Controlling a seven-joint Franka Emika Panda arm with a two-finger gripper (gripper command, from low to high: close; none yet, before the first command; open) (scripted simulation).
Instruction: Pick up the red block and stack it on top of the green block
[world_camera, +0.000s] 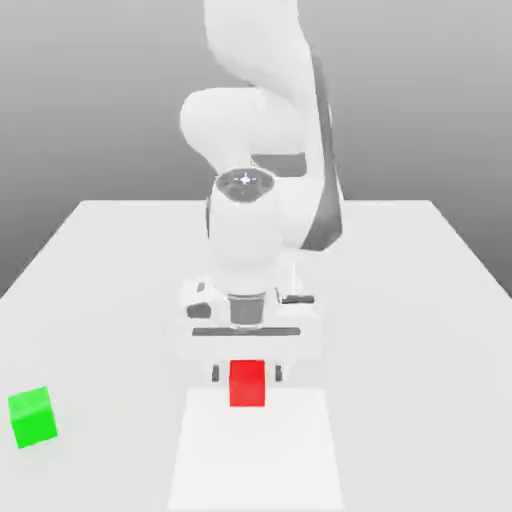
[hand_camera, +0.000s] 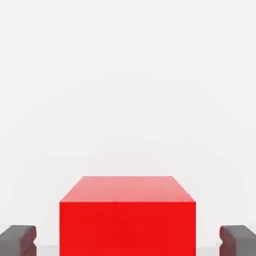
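The red block (world_camera: 248, 384) rests on the white table near the front, in the middle of the exterior view. My gripper (world_camera: 247, 375) is lowered straight over it and stands open, one dark finger on each side. In the hand view the red block (hand_camera: 127, 215) lies between the fingertips (hand_camera: 17, 239), with a clear gap on both sides, so the pads are not touching it. The green block (world_camera: 32, 417) sits alone on the table far off to the exterior view's left, close to the front edge.
The white table (world_camera: 420, 290) stretches wide on both sides of the arm. A lighter rectangular patch (world_camera: 256, 455) lies on it in front of the red block. The arm's white body (world_camera: 255, 220) rises behind the gripper.
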